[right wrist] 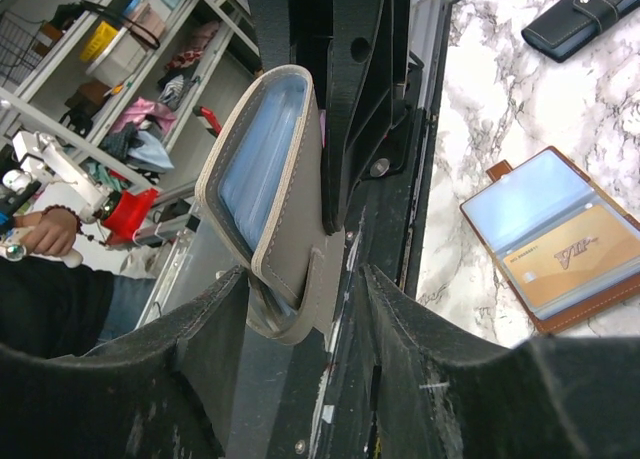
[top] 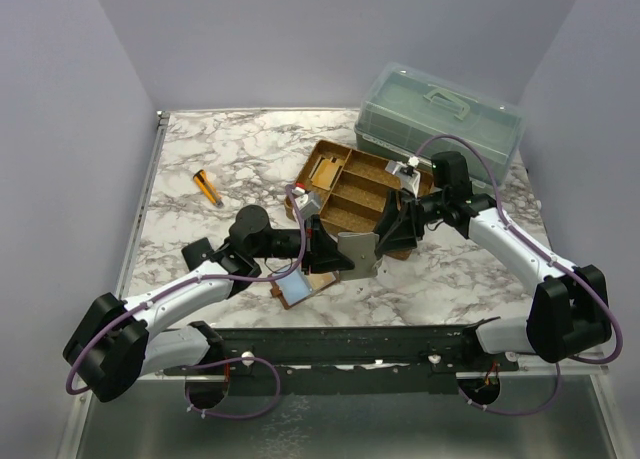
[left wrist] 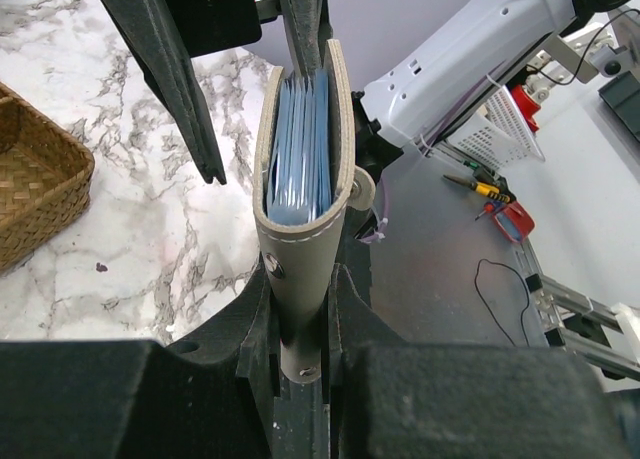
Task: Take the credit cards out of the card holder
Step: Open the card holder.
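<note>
Another card holder (top: pixel 297 287), reddish-brown leather, lies open on the marble table just below my left gripper. In the right wrist view it (right wrist: pixel 560 241) shows one blue panel and one tan-orange panel with a card in it. My left gripper (top: pixel 325 251) is shut on the card holder, a grey one with blue sleeves (left wrist: pixel 300 169), held on edge above the table. My right gripper (right wrist: pixel 305 279) is open, its fingers standing either side of that holder's (right wrist: pixel 275 199) tab end. Neither gripper touches the brown card holder.
A woven compartment tray (top: pixel 350 184) stands behind the grippers, and its corner shows in the left wrist view (left wrist: pixel 35 179). A clear lidded box (top: pixel 440 114) is at the back right. An orange pen (top: pixel 208 187) lies at the left. A small black case (right wrist: pixel 580 19) lies beside the left arm.
</note>
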Controlling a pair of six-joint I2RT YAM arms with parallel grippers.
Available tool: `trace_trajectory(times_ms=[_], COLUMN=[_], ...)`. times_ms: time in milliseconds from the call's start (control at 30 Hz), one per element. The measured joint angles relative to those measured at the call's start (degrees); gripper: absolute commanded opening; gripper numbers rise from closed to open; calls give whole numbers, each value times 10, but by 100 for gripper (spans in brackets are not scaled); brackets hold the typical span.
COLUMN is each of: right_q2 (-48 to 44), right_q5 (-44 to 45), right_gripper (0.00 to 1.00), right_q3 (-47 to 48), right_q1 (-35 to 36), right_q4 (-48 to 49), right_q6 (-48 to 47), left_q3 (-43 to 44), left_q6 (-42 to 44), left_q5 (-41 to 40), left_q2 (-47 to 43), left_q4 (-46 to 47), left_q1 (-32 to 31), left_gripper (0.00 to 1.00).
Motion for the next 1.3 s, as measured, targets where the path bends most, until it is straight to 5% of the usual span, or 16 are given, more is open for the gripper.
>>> trace_trajectory(times_ms=[433, 700, 1300], right_q2=[-1, -1, -1], right_q5=[-2, -3, -3], right_gripper=[42, 49, 46], right_q3=[0, 0, 0], right_q1=[-2, -4, -7], right_q4=[-10, -34, -38], right_q6=[-14, -37, -47], left_q3=[-1, -5, -5], left_q6=[-3, -3, -7], left_q5=[0, 2, 12], left_q2=[0, 0, 26], left_q4=[2, 3, 19], left_q1=[1, 1, 1], left_gripper=[0, 0, 2])
